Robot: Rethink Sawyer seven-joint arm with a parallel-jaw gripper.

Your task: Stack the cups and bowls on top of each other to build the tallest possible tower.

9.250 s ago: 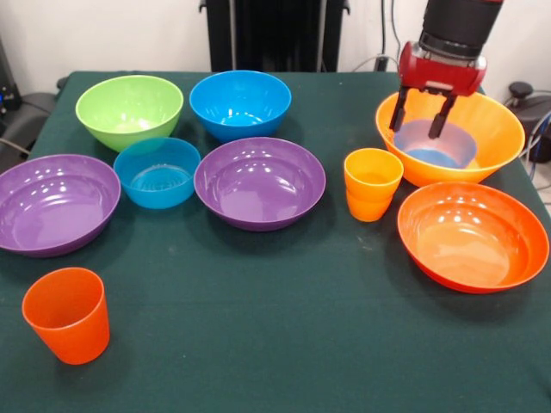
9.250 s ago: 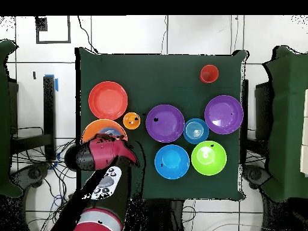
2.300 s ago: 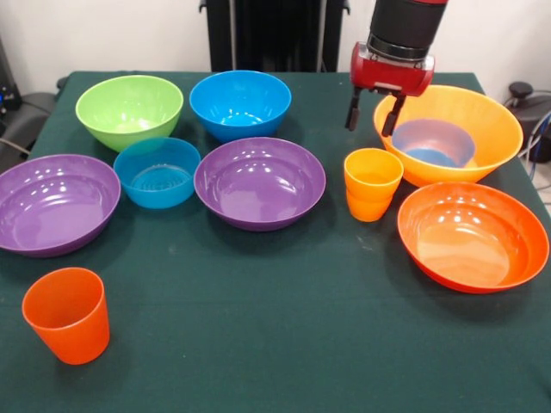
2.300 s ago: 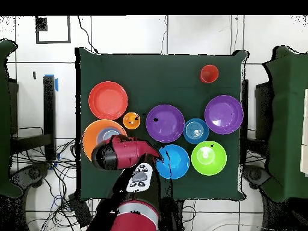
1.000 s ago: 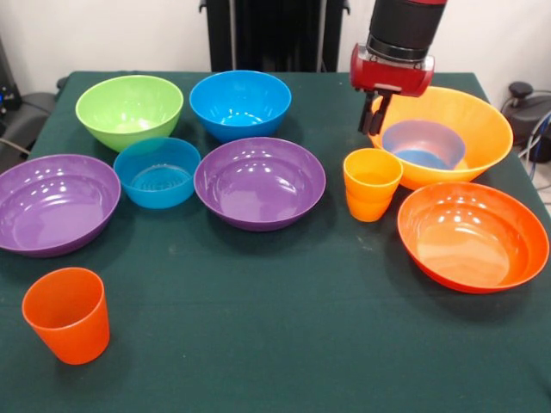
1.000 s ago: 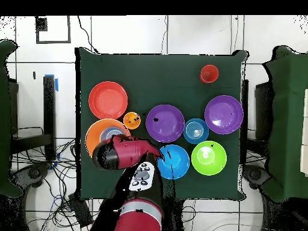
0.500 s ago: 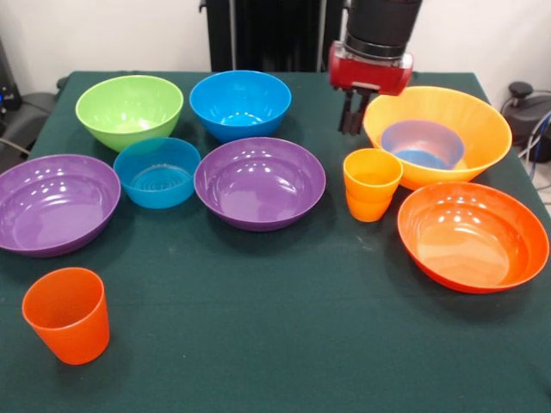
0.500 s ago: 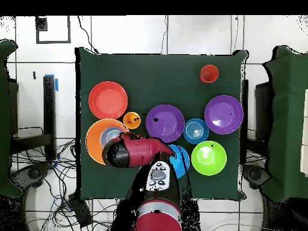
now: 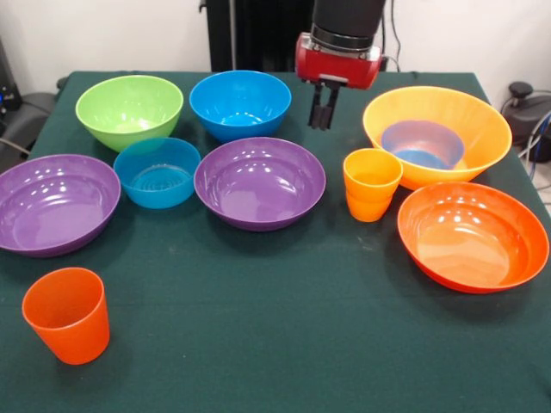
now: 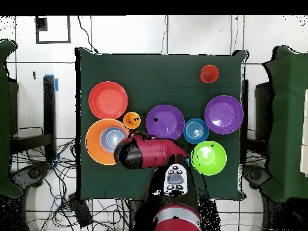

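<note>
From the front we looked slightly downward across the green table (image 9: 284, 344), close enough that its near edge fell outside the picture. From overhead we looked straight down from higher up, taking in the whole table (image 10: 162, 69) and the surrounding floor (image 10: 120, 33). Both views shared the tabletop, turned half round against each other.

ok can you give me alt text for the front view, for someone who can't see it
A red and black gripper hangs shut and empty above a green table, between a blue bowl and a big yellow-orange bowl holding a small blue bowl. Green, purple and red-orange bowls and two cups stand separately around them.
</note>
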